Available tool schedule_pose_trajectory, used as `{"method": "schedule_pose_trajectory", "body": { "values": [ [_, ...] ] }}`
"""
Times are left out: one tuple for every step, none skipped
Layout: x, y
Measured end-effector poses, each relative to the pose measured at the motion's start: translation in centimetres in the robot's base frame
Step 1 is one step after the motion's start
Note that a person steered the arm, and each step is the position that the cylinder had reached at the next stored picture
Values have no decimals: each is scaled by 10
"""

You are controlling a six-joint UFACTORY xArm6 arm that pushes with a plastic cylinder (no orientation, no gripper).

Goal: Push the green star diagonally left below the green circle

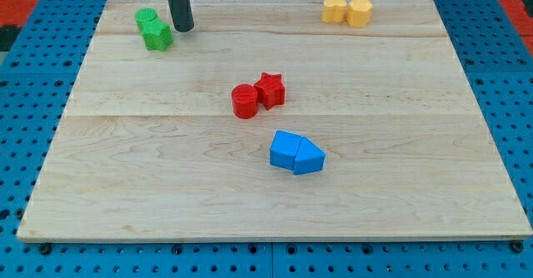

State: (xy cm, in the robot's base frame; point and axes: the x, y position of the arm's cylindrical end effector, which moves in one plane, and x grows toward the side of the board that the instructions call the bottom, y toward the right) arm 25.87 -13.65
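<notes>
The green star [157, 35] lies near the board's top left corner, touching the green circle [146, 17], which sits just above and to its left. My tip [183, 28] rests on the board just to the right of the green star, a small gap away, level with its upper part. The rod rises out of the view's top.
A red circle [245, 101] and a red star [270, 89] touch near the middle. Two blue blocks [296, 152] sit together below them. Two yellow blocks [348, 11] stand at the top right. The wooden board [400, 178] lies on a blue perforated table.
</notes>
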Motion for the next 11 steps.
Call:
{"method": "schedule_pose_trajectory", "body": {
  "values": [
    [2,1],
    [44,-28],
    [80,-93],
    [84,-99],
    [97,-103],
    [95,-138],
    [87,-139],
    [86,-136],
    [82,-131],
    [79,-126],
    [74,-123]
  ]
}}
